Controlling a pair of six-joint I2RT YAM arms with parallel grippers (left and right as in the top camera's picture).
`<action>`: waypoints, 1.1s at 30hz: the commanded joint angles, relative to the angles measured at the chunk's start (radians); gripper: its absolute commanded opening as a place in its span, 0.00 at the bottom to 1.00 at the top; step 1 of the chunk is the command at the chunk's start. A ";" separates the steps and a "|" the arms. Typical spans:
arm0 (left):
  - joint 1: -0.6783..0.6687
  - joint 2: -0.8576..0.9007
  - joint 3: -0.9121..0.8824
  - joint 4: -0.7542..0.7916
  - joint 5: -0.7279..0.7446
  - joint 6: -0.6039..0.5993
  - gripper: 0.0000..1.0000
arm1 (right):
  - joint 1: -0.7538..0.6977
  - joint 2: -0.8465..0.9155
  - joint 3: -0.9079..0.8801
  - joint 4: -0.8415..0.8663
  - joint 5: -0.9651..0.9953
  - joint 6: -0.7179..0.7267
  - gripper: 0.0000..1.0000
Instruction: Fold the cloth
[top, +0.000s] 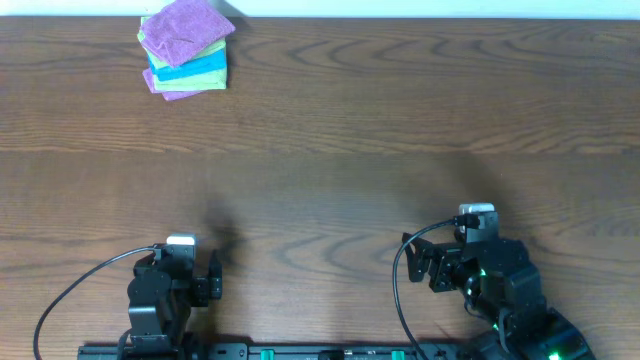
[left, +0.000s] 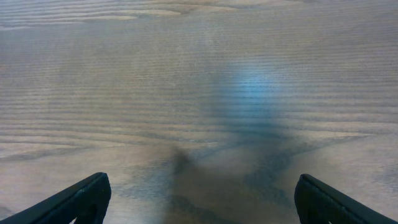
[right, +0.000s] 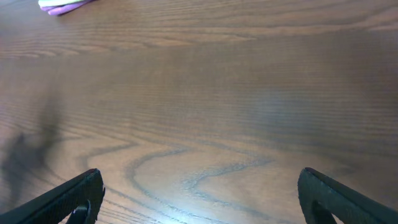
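Note:
A stack of folded cloths, purple on top with green and blue beneath, lies at the far left of the wooden table. An edge of it shows at the top left of the right wrist view. My left gripper is open and empty over bare wood near the front left. My right gripper is open and empty over bare wood near the front right. Both arms rest far from the cloths.
A white wall edge runs along the table's far side. Black cables loop from the arm bases at the front edge.

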 joint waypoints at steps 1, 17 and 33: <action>-0.005 -0.010 -0.012 -0.019 -0.006 0.017 0.95 | -0.007 -0.006 -0.002 -0.002 0.010 0.014 0.99; -0.005 -0.010 -0.012 -0.019 -0.006 0.017 0.96 | -0.118 -0.126 -0.063 -0.037 0.172 -0.127 0.99; -0.005 -0.010 -0.012 -0.019 -0.006 0.017 0.95 | -0.386 -0.473 -0.364 0.006 0.076 -0.392 0.99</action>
